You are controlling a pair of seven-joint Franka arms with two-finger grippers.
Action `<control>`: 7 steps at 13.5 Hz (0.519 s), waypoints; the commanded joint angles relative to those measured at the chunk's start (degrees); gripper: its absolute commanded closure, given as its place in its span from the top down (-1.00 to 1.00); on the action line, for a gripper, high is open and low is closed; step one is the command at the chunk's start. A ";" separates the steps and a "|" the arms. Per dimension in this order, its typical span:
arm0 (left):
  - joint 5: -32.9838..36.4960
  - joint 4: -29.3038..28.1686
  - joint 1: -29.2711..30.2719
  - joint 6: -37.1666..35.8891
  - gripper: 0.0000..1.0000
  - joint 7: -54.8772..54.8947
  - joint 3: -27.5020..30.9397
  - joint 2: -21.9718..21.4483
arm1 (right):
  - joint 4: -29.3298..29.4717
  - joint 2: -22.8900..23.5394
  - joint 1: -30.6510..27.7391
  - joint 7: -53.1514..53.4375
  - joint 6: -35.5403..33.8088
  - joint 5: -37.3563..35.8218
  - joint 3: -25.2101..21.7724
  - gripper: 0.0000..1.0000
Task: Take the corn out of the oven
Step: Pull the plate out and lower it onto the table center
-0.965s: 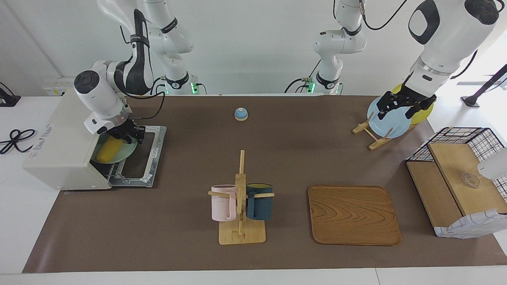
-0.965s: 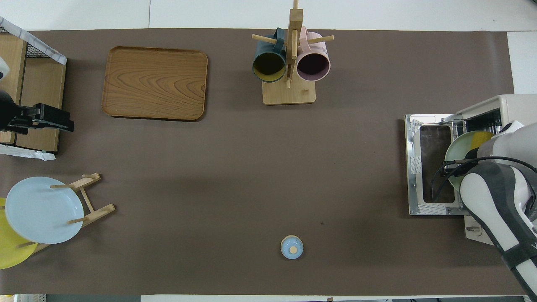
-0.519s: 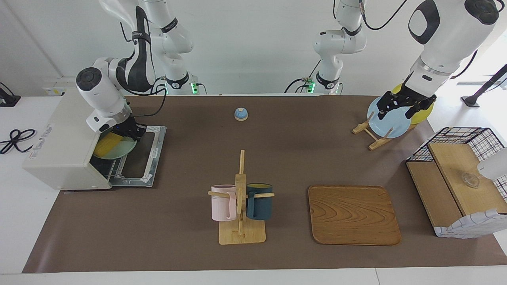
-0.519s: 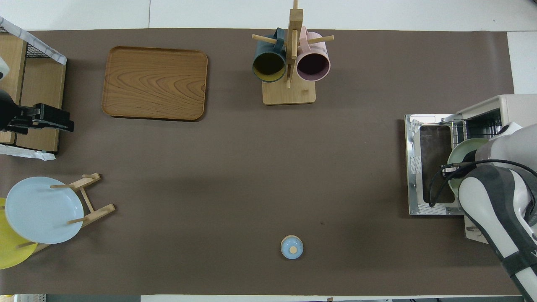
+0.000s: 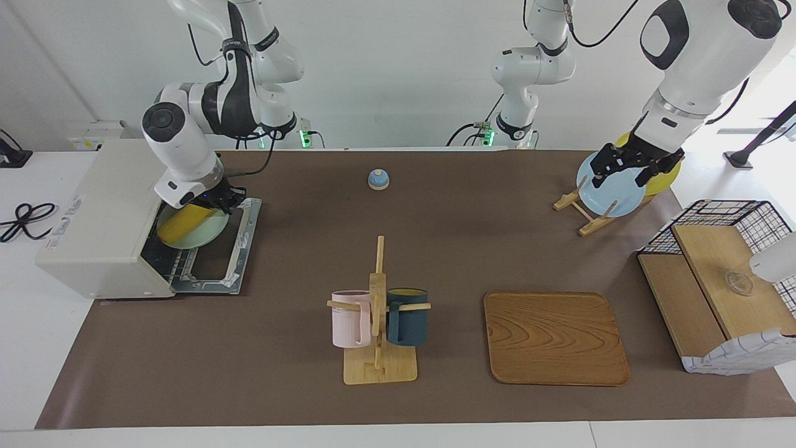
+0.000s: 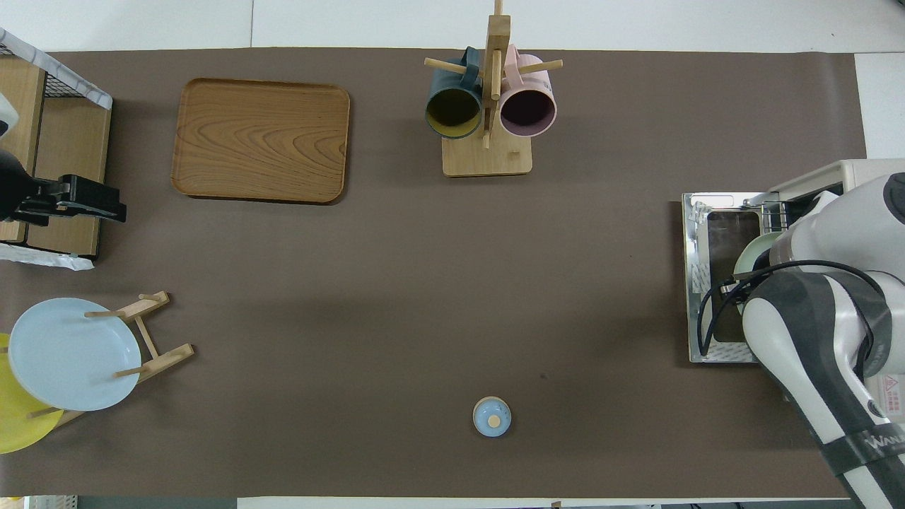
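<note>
The corn [image 5: 183, 223] lies on a mint-green plate [image 5: 200, 233] at the mouth of the oven [image 5: 102, 218], above the oven's lowered door [image 5: 227, 249], at the right arm's end of the tabletop [image 5: 398, 249]. The right hand [image 5: 219, 202] is at the corn's upper end, with its fingers closed together on the plate's rim. The plate sticks out partly from the oven opening. The left hand [image 5: 628, 169] hangs near the wooden box [image 5: 575, 208], at the left arm's end, with its fingers apart and holding nothing.
</note>
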 commanded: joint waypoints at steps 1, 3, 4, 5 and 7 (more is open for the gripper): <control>1.07 -0.17 -0.15 0.35 1.00 0.25 -0.20 -0.40 | 4.03 2.16 4.24 4.28 -3.56 -2.95 0.14 -1.00; 1.07 -0.17 -0.15 0.35 1.00 0.25 -0.20 -0.49 | 4.12 2.16 7.94 9.46 -3.56 -4.81 0.14 -1.00; 1.07 -0.17 -0.15 0.43 1.00 0.25 -0.20 -0.49 | 4.39 2.25 10.83 12.36 -3.12 -4.81 0.22 -1.00; 1.07 -0.25 -0.15 0.43 1.00 0.69 -0.20 -0.49 | 5.69 2.69 14.08 16.56 -3.38 -4.72 0.22 -1.00; 1.07 -0.25 -0.15 0.35 1.00 0.69 -0.29 -0.49 | 10.60 5.84 19.36 23.87 -4.78 -3.93 0.40 -1.00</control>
